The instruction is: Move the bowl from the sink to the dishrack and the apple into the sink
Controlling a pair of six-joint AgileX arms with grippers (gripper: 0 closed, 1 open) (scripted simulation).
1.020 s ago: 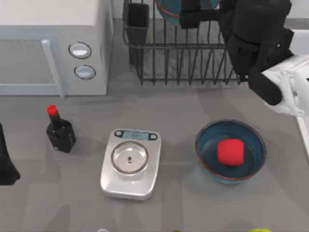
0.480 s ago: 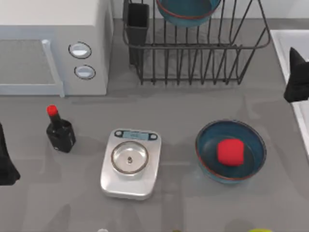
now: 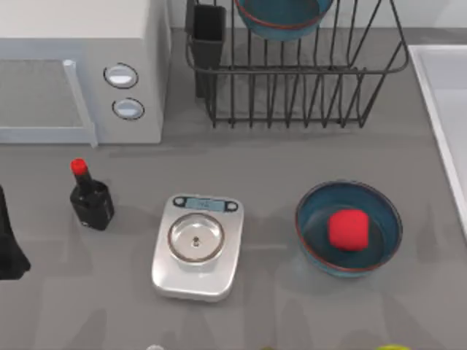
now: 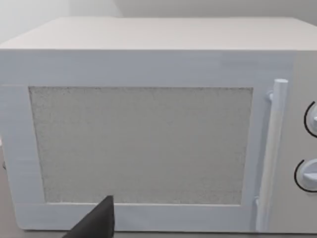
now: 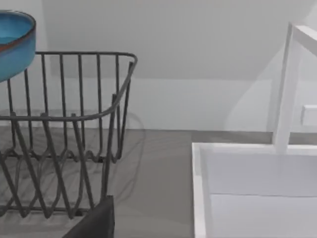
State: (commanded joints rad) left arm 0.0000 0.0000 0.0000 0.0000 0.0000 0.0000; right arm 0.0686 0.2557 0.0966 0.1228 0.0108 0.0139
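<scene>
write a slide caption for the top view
Blue bowl in the dishrack; apple in a second bowl.

A deep-blue bowl [image 3: 281, 16] with a red-brown rim sits in the black wire dishrack [image 3: 306, 91], apparently tilted, though the frame edge cuts it off. The red apple [image 3: 347, 229] rests inside a second, look-alike bowl [image 3: 314, 219] on the desk. The pale sink [image 3: 445, 95] lies at the right.

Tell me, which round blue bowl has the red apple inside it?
The deep-blue bowl on the grey table, right of the silver scale, holds the bright-red apple. The other blue bowl sits in the black wire dishrack.
</scene>
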